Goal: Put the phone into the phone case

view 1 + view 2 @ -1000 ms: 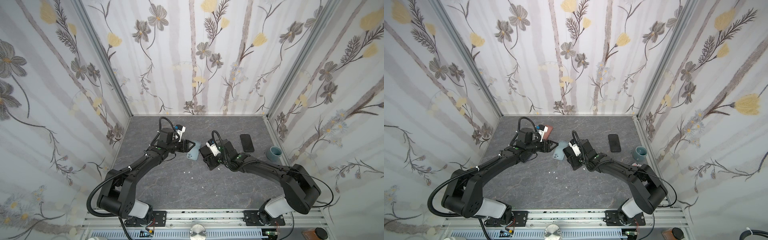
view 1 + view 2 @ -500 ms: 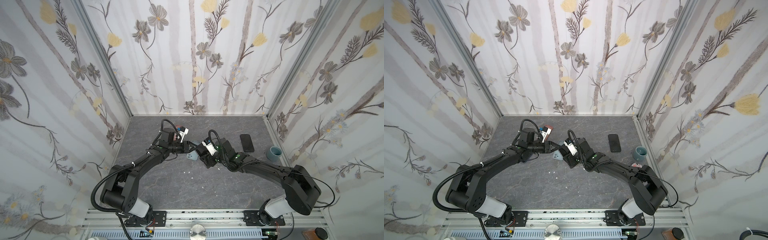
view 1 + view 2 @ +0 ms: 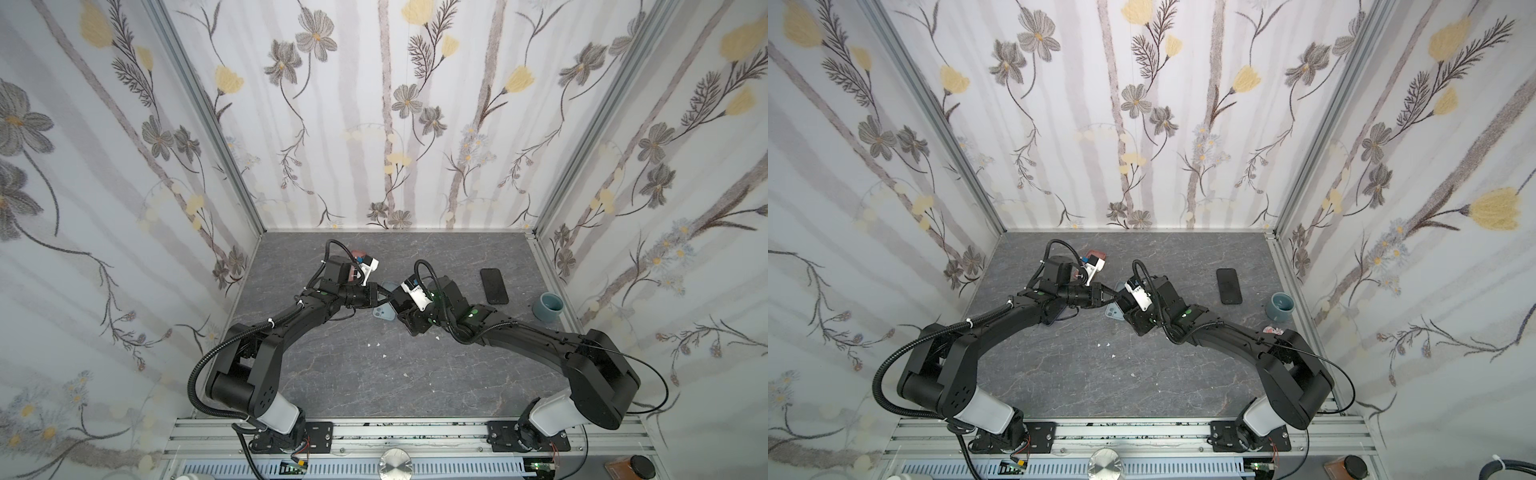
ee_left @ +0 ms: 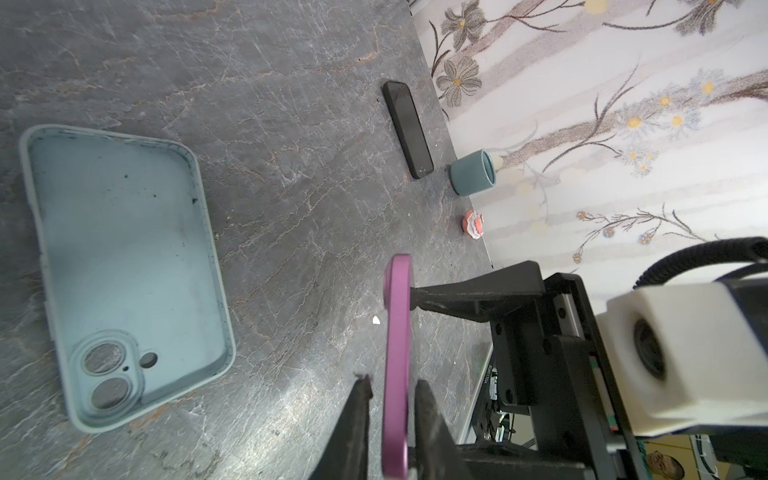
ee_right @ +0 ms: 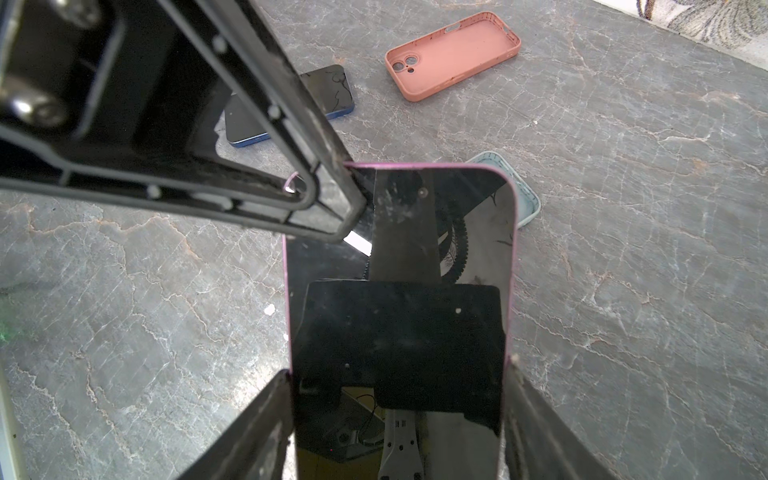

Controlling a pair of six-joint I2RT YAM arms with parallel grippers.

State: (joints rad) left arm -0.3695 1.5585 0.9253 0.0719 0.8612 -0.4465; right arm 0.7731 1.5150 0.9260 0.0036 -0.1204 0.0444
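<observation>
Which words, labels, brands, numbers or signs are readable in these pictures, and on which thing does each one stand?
No text reads for certain.
Vertical print on the circuit board, left wrist view: too small to read.
Coloured label on the white wrist camera, in a top view: too blurred.
No print shows on the pink phone, the light blue case or the black phone.

Black arms (image 3: 291, 328), white bases (image 3: 279, 415), ribbed cables (image 3: 192, 386)
</observation>
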